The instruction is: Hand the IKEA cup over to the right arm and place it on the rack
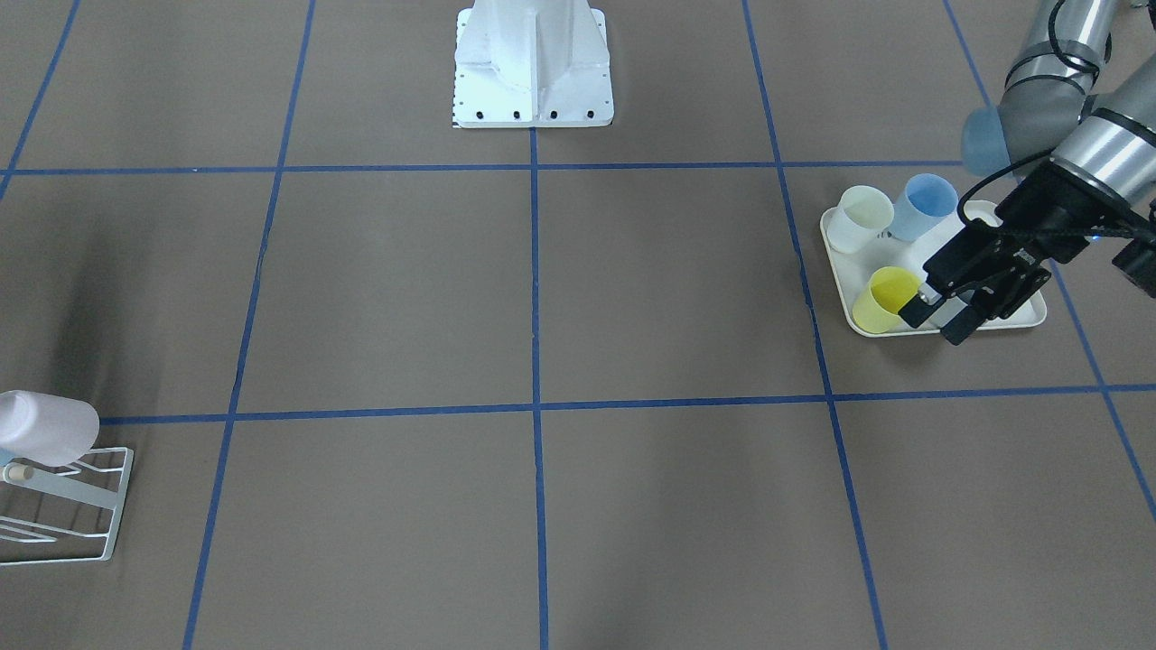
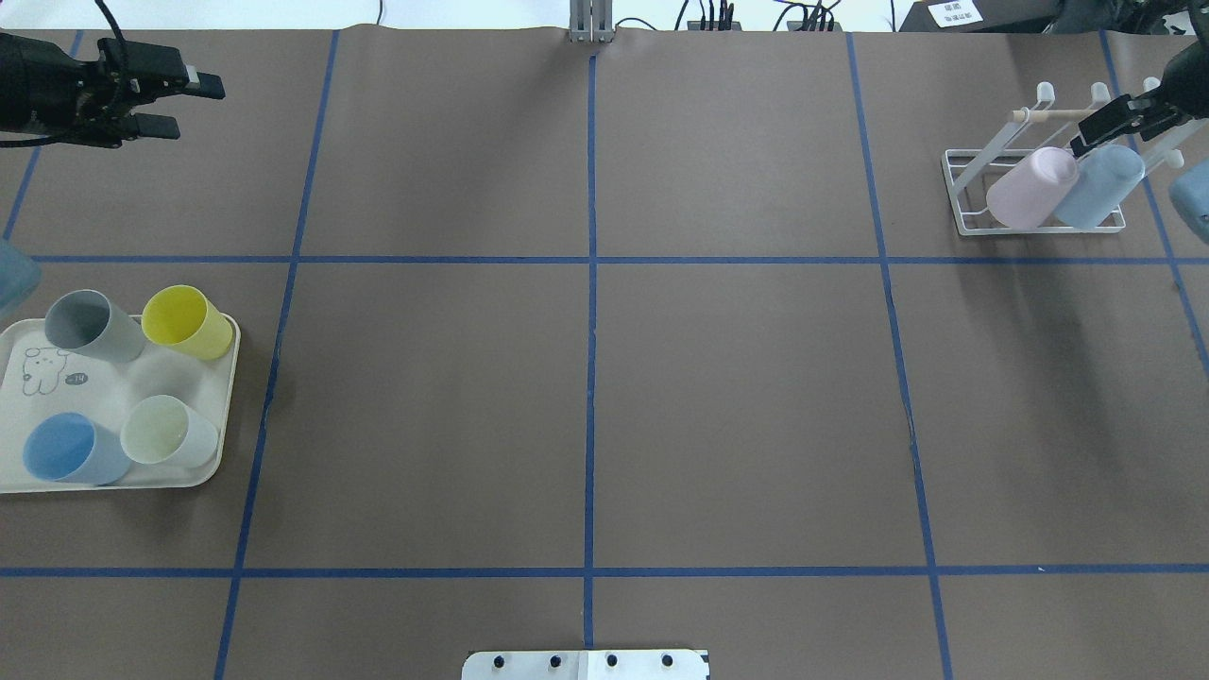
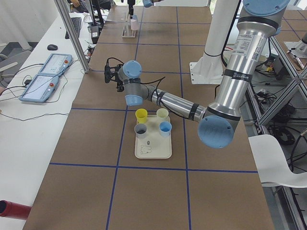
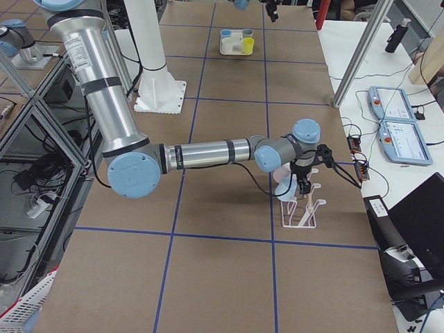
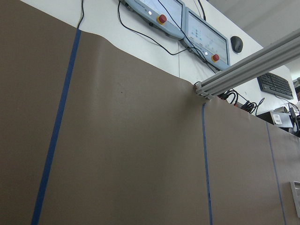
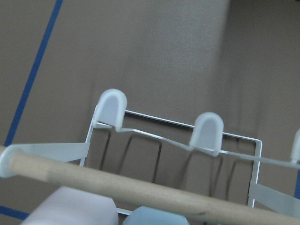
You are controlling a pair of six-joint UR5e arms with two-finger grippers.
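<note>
The left gripper (image 2: 198,111) hangs spread and empty near the tray (image 2: 104,389), where four cups (image 2: 186,321) stand. The right gripper (image 2: 1100,132), close over the pale blue cup (image 2: 1100,184) lying on the rack (image 6: 207,126) beside a pink cup (image 2: 1031,187), is parted, not pinching. We judge that a careless pull-away there could catch the wooden rod (image 6: 117,185) or drag the pale blue cup off its wire.

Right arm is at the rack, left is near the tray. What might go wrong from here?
1. The right gripper sits tight by the blue cup on the rack; retreating might tug the cup or shift the rack.
2. Four cups crowd the tray; the open left gripper may bump a neighbour reaching in.
</note>
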